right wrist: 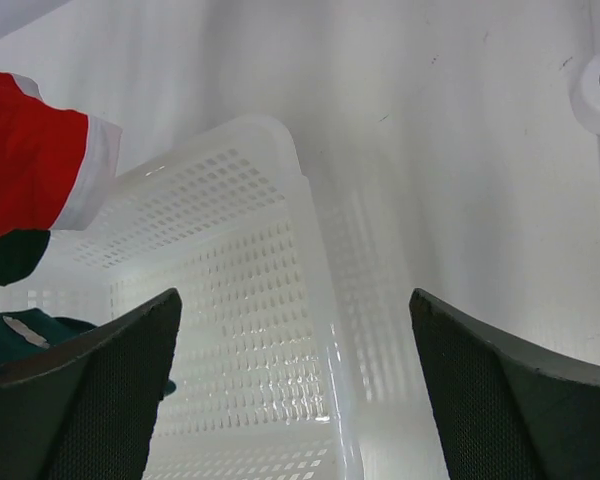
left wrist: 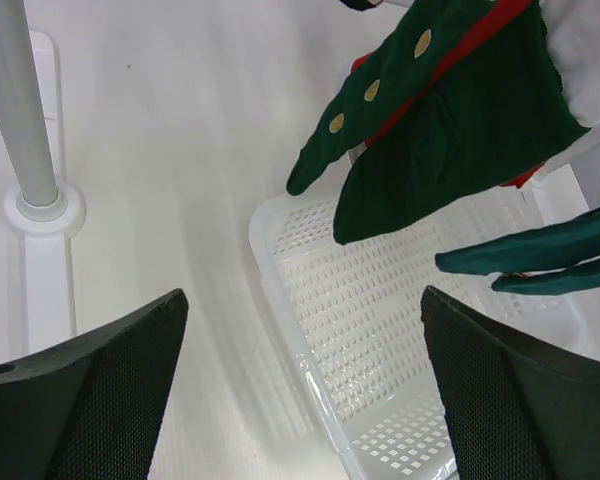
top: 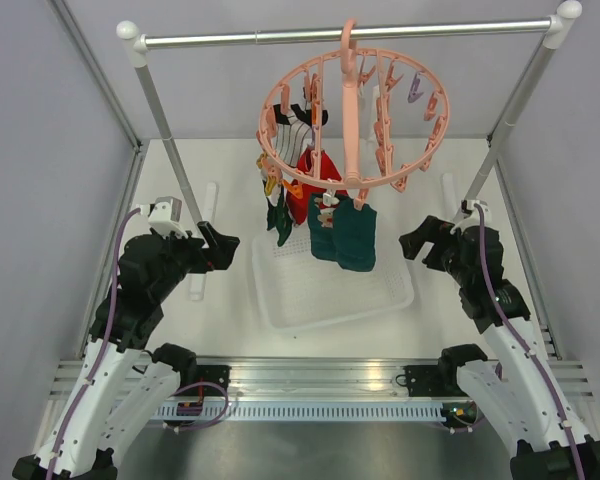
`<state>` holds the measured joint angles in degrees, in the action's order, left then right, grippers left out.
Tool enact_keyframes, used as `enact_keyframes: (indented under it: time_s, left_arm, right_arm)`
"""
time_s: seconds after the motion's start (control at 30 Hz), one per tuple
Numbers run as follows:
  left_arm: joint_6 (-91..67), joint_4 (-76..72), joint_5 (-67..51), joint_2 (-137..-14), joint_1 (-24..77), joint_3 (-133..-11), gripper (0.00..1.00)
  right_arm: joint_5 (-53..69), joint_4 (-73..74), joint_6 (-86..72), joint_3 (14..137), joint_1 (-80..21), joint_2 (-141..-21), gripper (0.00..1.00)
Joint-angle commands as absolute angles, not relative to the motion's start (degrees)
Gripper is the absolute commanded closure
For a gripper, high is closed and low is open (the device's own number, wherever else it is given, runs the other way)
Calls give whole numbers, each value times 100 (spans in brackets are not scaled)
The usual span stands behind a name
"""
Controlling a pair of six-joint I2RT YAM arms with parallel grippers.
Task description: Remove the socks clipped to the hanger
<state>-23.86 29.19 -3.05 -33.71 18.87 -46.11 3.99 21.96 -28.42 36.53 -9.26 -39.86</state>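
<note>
The salmon-pink ring hanger hangs by its hook from the silver rail. Clipped under it are a dark teal sock, a red sock, a white striped sock and a dark green sock. In the left wrist view the green sock with yellow dots and two teal sock tips hang above the tray. The right wrist view shows a red sock with a white cuff. My left gripper is open and empty, left of the socks. My right gripper is open and empty, right of them.
A white perforated tray lies on the table under the hanger; its rim shows in the left wrist view and the right wrist view. The silver rail stands on two slanted posts with white feet.
</note>
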Motion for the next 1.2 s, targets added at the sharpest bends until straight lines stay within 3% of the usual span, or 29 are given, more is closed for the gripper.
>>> enact_keyframes:
  time_s: [0.0, 0.3, 0.53, 0.8, 1.17]
  left_arm:
    - [-2171, 2848, -378, -3375, 1890, -4606, 0]
    - [-2197, 2848, -623, -3331, 1890, -4570, 0]
    - [-2144, 2453, -1783, -3489, 1960, -4465, 0]
    - [-2346, 2216, -1301, -3762, 2847, -4605, 0]
    - [-2619, 1732, -1398, -3770, 3278, -4447, 3]
  right_arm:
    - [272, 2224, -2733, 3972, -940, -3955, 2]
    - [790, 2136, -2470, 3981, -940, -3700, 2]
    - [1809, 1908, -2460, 3903, -975, -3551, 2]
    - [2223, 1635, -2373, 3832, -1432, -3270, 4]
    - [2426, 1178, -2426, 3578, -1793, -2918, 11]
